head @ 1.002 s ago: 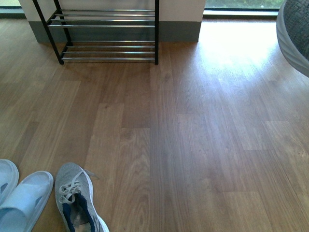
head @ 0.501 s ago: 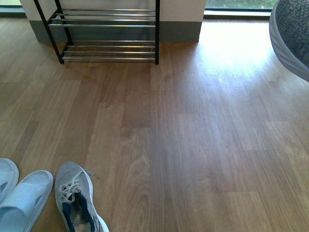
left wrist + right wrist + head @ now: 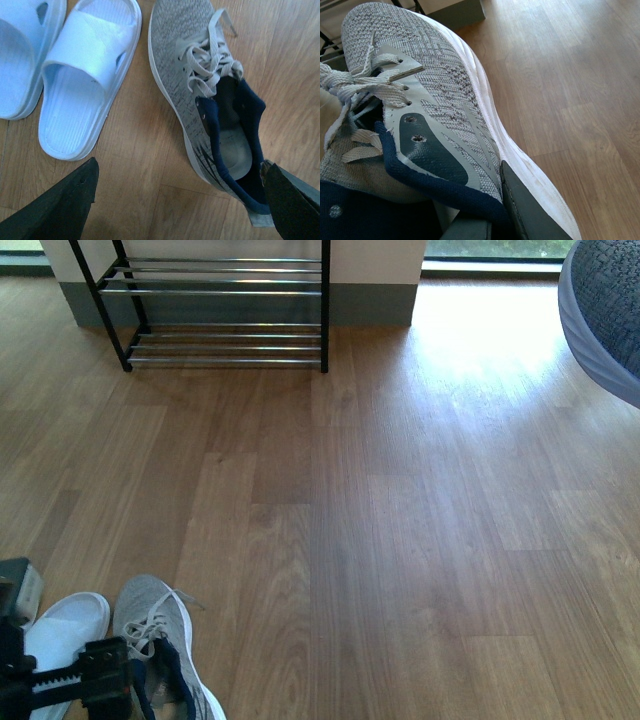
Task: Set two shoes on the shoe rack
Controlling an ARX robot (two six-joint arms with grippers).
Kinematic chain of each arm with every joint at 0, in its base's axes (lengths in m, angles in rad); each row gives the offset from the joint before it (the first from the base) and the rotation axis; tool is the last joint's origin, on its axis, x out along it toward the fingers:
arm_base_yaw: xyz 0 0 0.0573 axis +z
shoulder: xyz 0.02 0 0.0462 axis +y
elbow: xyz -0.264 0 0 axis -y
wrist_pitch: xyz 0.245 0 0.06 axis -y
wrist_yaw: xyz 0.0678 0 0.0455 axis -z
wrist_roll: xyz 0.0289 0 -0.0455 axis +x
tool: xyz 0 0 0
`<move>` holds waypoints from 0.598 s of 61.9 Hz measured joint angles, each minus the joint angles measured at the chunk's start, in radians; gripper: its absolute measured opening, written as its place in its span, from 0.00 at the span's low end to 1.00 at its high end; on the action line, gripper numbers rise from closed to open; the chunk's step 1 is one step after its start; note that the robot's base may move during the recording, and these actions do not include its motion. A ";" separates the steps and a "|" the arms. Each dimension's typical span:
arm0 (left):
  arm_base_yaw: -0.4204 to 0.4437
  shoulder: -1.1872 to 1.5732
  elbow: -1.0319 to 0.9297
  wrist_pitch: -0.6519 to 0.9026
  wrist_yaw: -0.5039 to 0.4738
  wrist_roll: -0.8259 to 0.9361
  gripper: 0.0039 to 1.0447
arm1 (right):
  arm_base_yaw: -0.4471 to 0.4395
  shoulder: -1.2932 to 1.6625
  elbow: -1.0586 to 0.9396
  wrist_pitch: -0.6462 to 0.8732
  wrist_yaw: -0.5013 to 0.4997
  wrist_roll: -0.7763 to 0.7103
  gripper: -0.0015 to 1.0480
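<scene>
Grey knit with thick white soles: that is what the two shoes look like. One shoe [image 3: 200, 85] lies flat on the wooden floor [image 3: 400, 540], close to the robot on its left side. Its toe points away from the robot, its laces are loose, and it is dark blue inside. Just beside it lie two pale slippers [image 3: 85, 85], side by side. The left fingers [image 3: 60, 210] are black and spread wide apart above the floor. One is near a slipper and the other is by the heel of the shoe, and they hold nothing. The other shoe [image 3: 450, 85] is up in the air on the robot's right side, well apart from the first one. The right fingers [image 3: 530, 210] hold it by its side near the ankle hole, with one grey finger pressed on the outside above the white sole. In the front view only a round bit of this shoe shows at the top right edge. One shoe rack [image 3: 220, 310] stands far away by the wall, on the left. It has a black frame, and two shelves of shiny rods can be seen. Both shoes are well apart from it.
</scene>
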 joint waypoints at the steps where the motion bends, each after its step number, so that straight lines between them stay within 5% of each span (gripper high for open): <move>1: -0.005 0.024 0.014 -0.002 0.000 0.001 0.91 | 0.000 0.000 0.000 0.000 0.000 0.000 0.02; 37: -0.086 0.431 0.372 -0.125 0.032 -0.004 0.91 | 0.000 0.000 0.000 0.000 0.000 0.000 0.02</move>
